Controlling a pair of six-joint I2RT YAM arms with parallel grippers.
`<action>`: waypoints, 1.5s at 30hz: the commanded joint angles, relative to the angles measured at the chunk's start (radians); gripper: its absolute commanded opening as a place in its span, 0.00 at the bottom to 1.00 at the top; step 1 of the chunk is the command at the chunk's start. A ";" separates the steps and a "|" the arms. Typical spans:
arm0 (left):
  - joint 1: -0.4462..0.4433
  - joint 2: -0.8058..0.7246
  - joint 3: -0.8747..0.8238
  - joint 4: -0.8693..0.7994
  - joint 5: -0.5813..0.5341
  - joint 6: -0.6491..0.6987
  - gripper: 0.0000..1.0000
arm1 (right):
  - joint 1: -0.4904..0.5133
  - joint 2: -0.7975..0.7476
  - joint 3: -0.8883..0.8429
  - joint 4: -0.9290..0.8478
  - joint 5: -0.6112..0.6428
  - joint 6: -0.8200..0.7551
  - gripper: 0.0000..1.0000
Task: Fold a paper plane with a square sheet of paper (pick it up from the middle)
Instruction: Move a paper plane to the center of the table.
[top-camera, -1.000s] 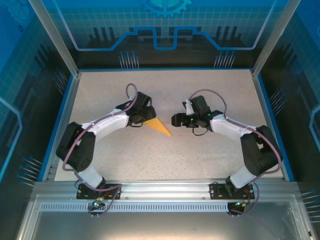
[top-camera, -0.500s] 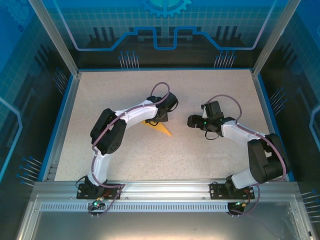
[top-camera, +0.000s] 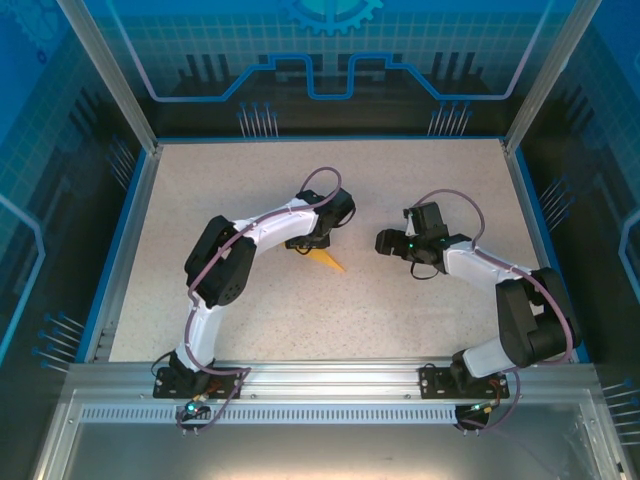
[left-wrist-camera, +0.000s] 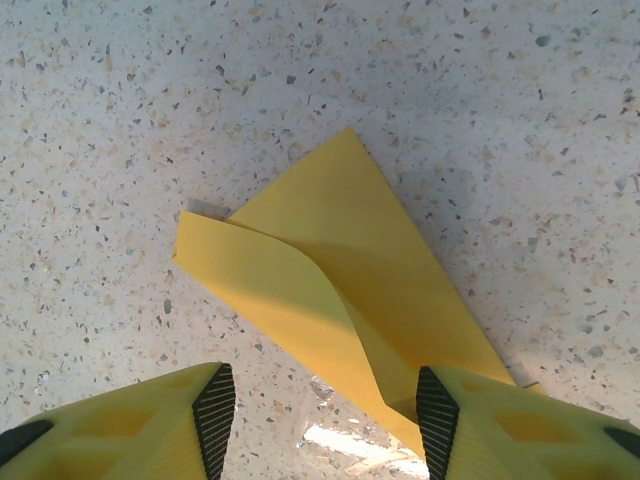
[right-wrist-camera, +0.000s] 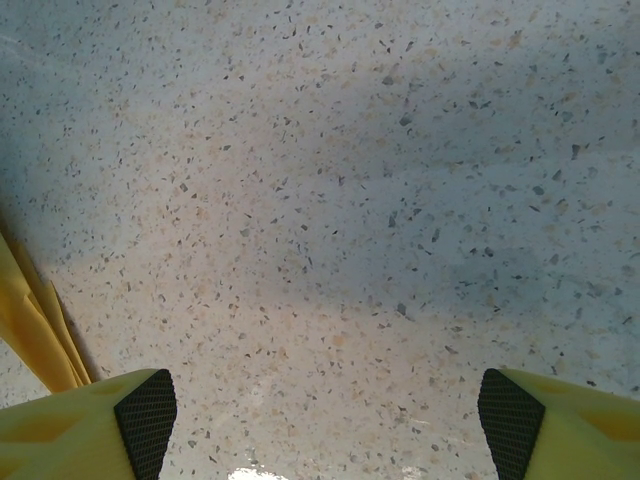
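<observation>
The sheet of paper is folded into a narrow, pointed orange-yellow paper plane (top-camera: 328, 261) lying flat at the table's middle. My left gripper (top-camera: 308, 243) hangs over its wide end and hides most of it from above. In the left wrist view the paper plane (left-wrist-camera: 380, 260) has one flap curling upward. The left gripper (left-wrist-camera: 325, 420) is open, its right pad (left-wrist-camera: 437, 410) against the paper's edge and its left pad (left-wrist-camera: 213, 410) over bare table. My right gripper (top-camera: 383, 241) is open to the right of the tip, and the paper (right-wrist-camera: 30, 320) shows at the far left of its wrist view.
The speckled table (top-camera: 250, 180) is bounded by a raised blue rim (top-camera: 130, 240) on the left, right and back. The arm bases sit on the metal rail (top-camera: 320, 380) at the near edge.
Over the last second the left gripper turned and came down lower over the paper's wide end. The right gripper drew back to the right. In the last half second, little moved.
</observation>
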 joint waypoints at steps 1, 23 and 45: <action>-0.006 -0.007 0.010 -0.010 0.018 0.005 0.56 | -0.016 0.004 -0.005 0.021 -0.019 0.016 0.83; -0.005 -0.019 -0.044 0.108 0.072 -0.106 0.30 | -0.017 0.006 -0.008 0.026 -0.027 0.025 0.83; -0.021 -0.356 -0.188 0.284 0.152 0.044 0.04 | -0.017 0.000 -0.017 0.042 -0.030 0.037 0.83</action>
